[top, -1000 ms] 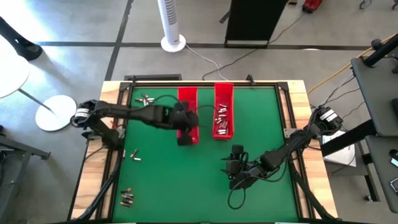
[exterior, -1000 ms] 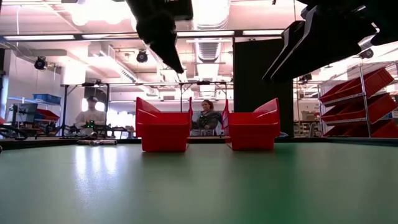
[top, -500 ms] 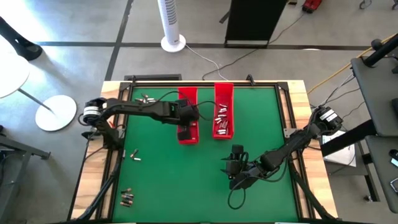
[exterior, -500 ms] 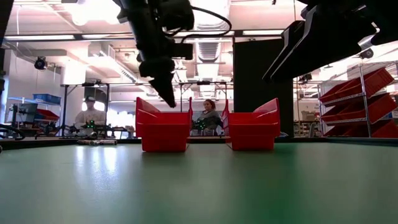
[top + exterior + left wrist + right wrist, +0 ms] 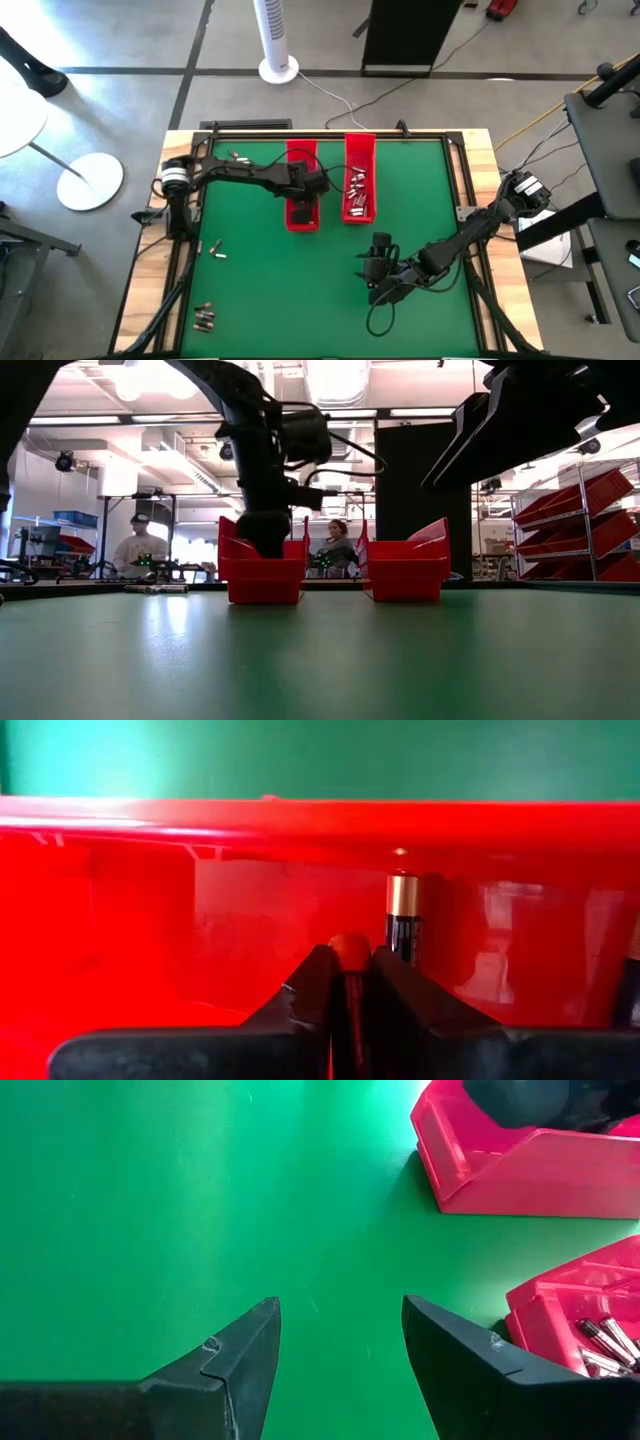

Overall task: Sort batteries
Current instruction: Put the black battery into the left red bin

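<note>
Red tray (image 5: 200,920): battery (image 5: 403,920) beyond left tool (image 5: 350,982)

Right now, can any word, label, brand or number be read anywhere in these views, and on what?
None can be read. The battery standing in the left red tray, just past the left gripper, shows a copper and black casing but no legible print. The batteries in the right red tray are too small.

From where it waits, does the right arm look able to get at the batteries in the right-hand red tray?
Probably yes. The right gripper hangs open over bare green mat, the right-hand tray lies just ahead with batteries exposed, and the left gripper works in the other tray.
</note>
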Motion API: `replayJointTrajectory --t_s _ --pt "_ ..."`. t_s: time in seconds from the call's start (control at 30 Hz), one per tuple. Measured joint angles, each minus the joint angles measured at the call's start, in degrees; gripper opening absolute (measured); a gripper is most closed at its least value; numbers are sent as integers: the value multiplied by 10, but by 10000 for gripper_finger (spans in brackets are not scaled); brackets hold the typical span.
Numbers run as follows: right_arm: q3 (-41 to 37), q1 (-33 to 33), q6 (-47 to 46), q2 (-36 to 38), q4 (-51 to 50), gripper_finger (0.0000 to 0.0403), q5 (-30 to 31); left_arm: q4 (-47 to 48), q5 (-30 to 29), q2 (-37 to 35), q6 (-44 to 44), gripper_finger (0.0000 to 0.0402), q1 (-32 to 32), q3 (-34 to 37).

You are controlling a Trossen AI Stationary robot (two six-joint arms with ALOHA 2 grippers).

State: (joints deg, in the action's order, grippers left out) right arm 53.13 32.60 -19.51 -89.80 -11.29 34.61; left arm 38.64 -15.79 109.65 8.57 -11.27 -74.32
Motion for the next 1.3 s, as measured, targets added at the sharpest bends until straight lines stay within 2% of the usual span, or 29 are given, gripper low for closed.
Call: replayJointTrajectory --t_s 0.67,0.8,1.3 --pt "0 0 0 0 0 203 0 -56 -1 17 24 34 -14 5" --pt "0 0 0 0 0 203 0 -58 22 17 28 35 -14 5" --pt "0 0 0 0 -1 203 0 -95 40 17 40 36 -40 38"
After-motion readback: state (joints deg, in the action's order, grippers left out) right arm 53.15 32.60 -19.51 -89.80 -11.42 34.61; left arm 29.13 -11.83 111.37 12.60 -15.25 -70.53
